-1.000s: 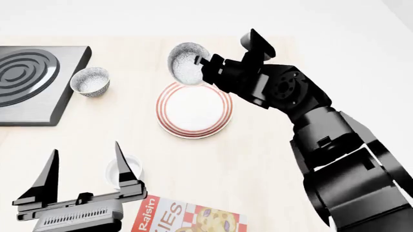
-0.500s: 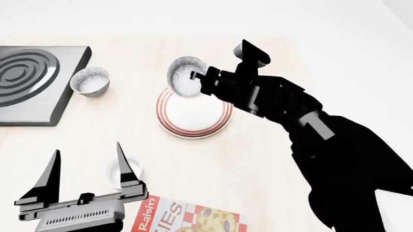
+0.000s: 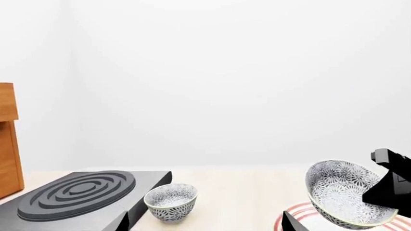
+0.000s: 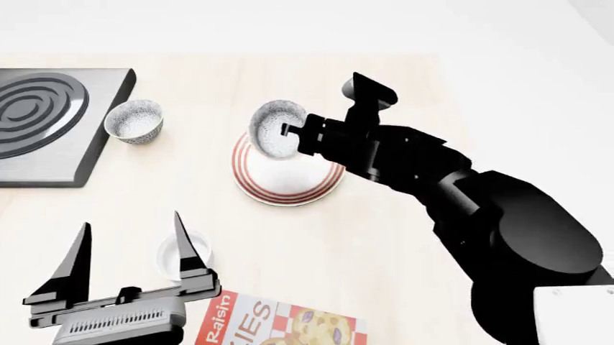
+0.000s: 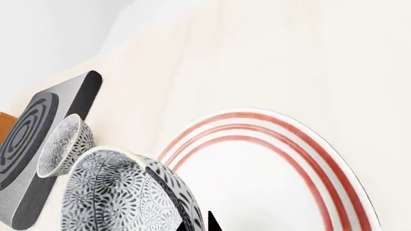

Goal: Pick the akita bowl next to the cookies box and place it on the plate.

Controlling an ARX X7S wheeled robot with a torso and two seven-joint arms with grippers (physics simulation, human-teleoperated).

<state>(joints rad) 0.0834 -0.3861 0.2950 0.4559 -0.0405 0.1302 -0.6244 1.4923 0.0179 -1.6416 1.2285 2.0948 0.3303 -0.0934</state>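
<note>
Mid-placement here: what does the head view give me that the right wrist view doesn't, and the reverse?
Only the head view shows the cookies box, the small white cup, the open left end effector, and the right end effector gripping the akita bowl's rim.

Only the right wrist view shows the floral pattern on the held akita bowl close up, and a brown edge past the stove.

Both show the akita bowl tilted above the plate, the second bowl and the stove.
</note>
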